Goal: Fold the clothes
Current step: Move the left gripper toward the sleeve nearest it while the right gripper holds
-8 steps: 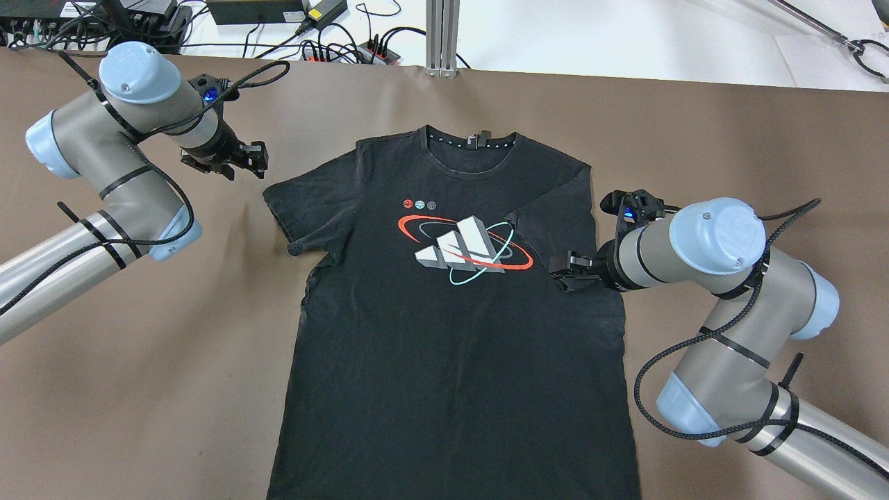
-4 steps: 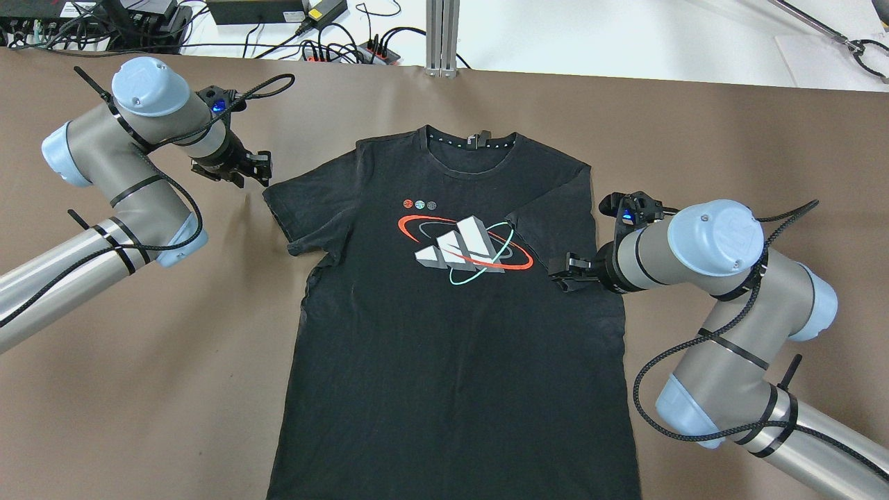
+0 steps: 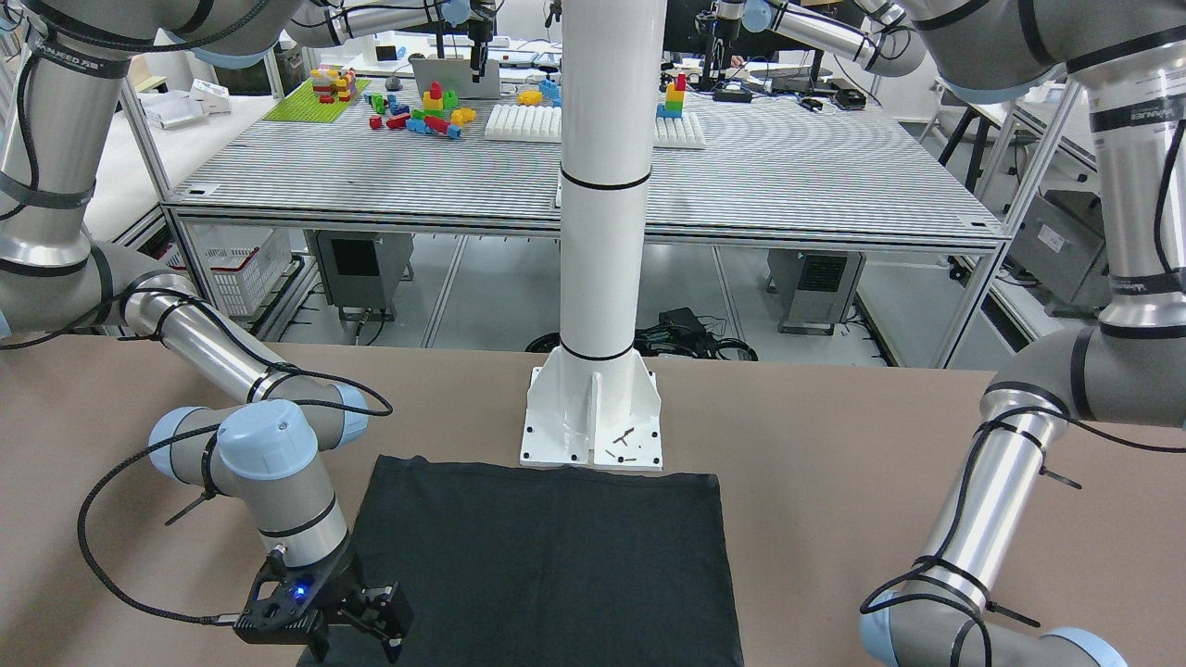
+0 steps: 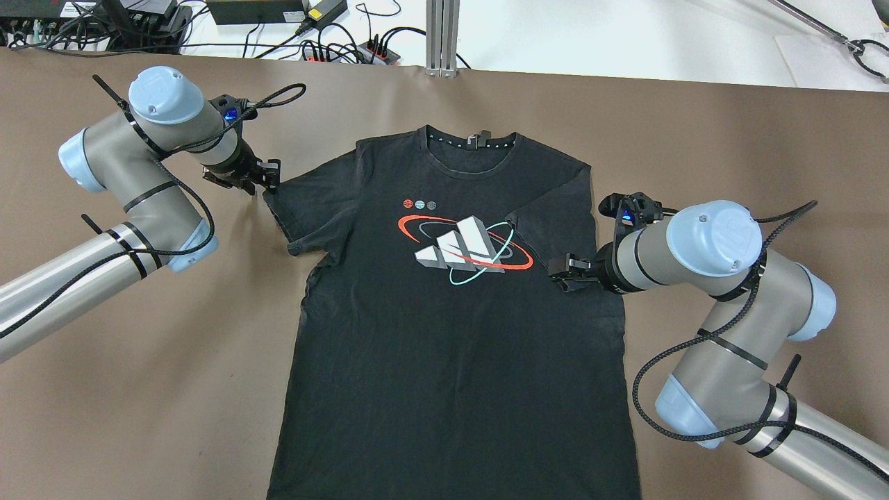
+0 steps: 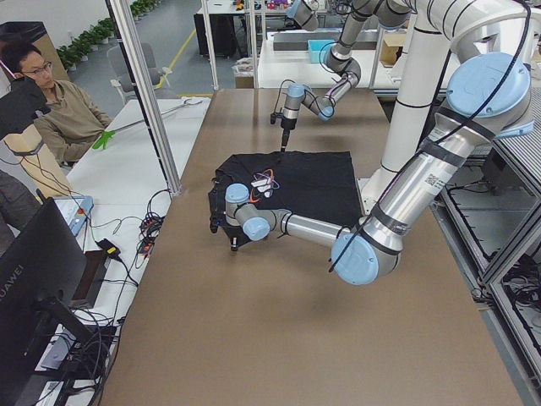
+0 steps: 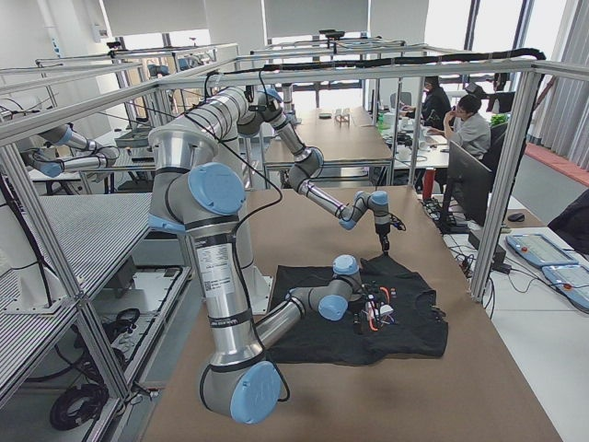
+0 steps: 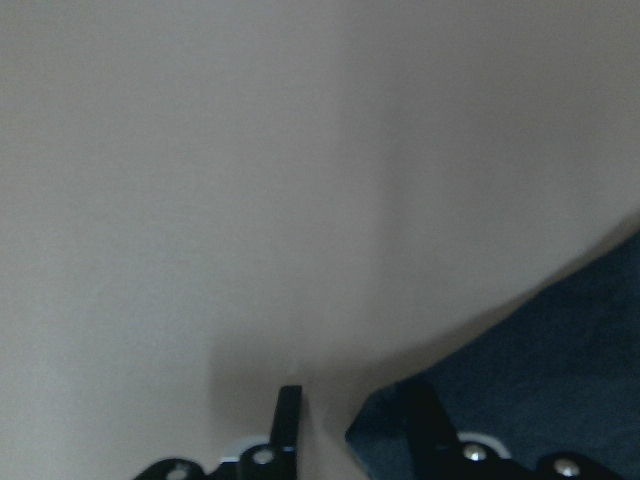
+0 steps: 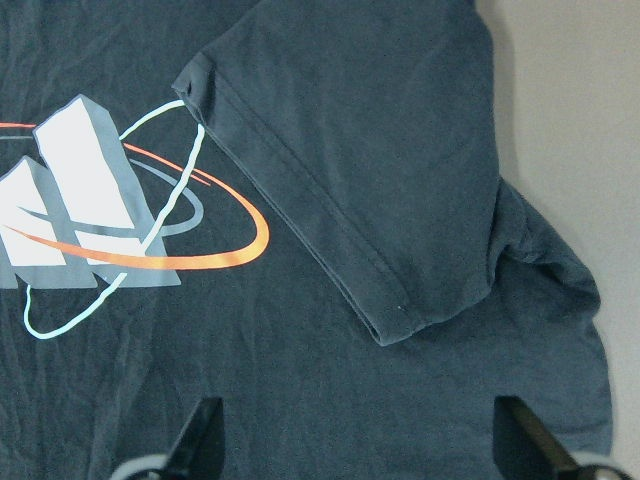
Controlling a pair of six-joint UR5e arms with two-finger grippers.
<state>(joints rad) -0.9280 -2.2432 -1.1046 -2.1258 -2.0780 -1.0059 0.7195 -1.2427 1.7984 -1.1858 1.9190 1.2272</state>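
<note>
A black T-shirt (image 4: 451,347) with a red, white and teal logo lies flat, face up, on the brown table; the front-facing view shows its lower part (image 3: 547,556). One sleeve (image 4: 549,222) is folded in over the chest, and it shows in the right wrist view (image 8: 380,180). My right gripper (image 4: 561,272) hovers open just beside that folded sleeve, its fingers wide apart (image 8: 362,440). My left gripper (image 4: 267,182) is open at the outer corner of the other sleeve (image 4: 305,208). In the left wrist view (image 7: 355,425) that corner (image 7: 540,370) lies between the fingers.
The white pole's base (image 3: 593,417) stands at the shirt's hem. An aluminium post (image 4: 441,35) and power strips with cables (image 4: 347,48) line the far table edge. An operator (image 5: 59,110) sits beyond that edge. Bare brown table (image 4: 139,382) lies on both sides of the shirt.
My left gripper has moved down a little at the corner of the shirt's spread sleeve. The right arm and the shirt have not moved.
</note>
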